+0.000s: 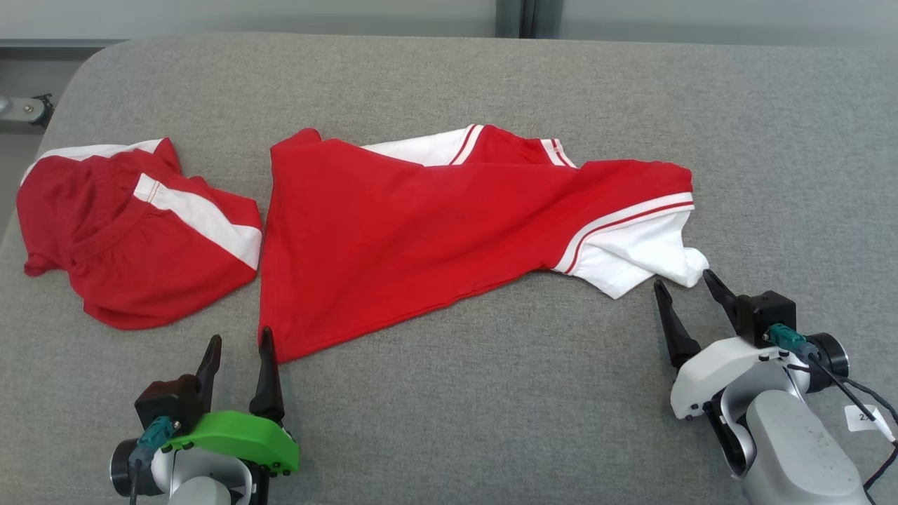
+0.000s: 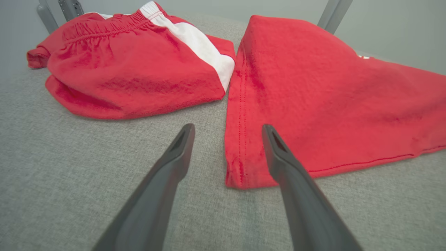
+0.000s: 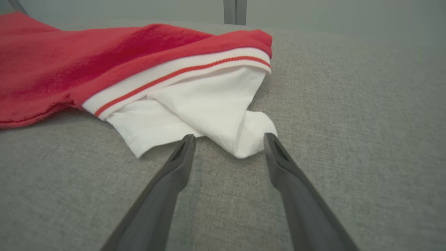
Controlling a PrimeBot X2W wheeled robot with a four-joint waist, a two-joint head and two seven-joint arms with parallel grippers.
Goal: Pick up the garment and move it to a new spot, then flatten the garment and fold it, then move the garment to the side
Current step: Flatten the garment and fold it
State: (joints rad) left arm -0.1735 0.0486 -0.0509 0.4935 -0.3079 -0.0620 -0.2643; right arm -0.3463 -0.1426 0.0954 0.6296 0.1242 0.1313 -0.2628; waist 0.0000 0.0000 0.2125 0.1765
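A red shirt (image 1: pixel 421 224) with white sleeves and striped shoulder seams lies spread across the middle of the grey cushion. Its near left hem corner (image 2: pixel 240 174) sits between the tips of my left gripper (image 1: pixel 238 344), which is open just in front of it. The white sleeve (image 3: pixel 216 111) at the shirt's right end points toward my right gripper (image 1: pixel 684 284), also open, with its fingertips (image 3: pixel 268 139) close to the sleeve's tip. In the wrist views the left gripper (image 2: pixel 228 129) and the right gripper (image 3: pixel 228 137) hold nothing.
Red shorts with a white side stripe (image 1: pixel 133 231) lie crumpled at the left, nearly touching the shirt's left edge. The grey cushion (image 1: pixel 491 393) runs bare along the front and right. Its rounded back edge borders a wall and a metal post (image 1: pixel 515 17).
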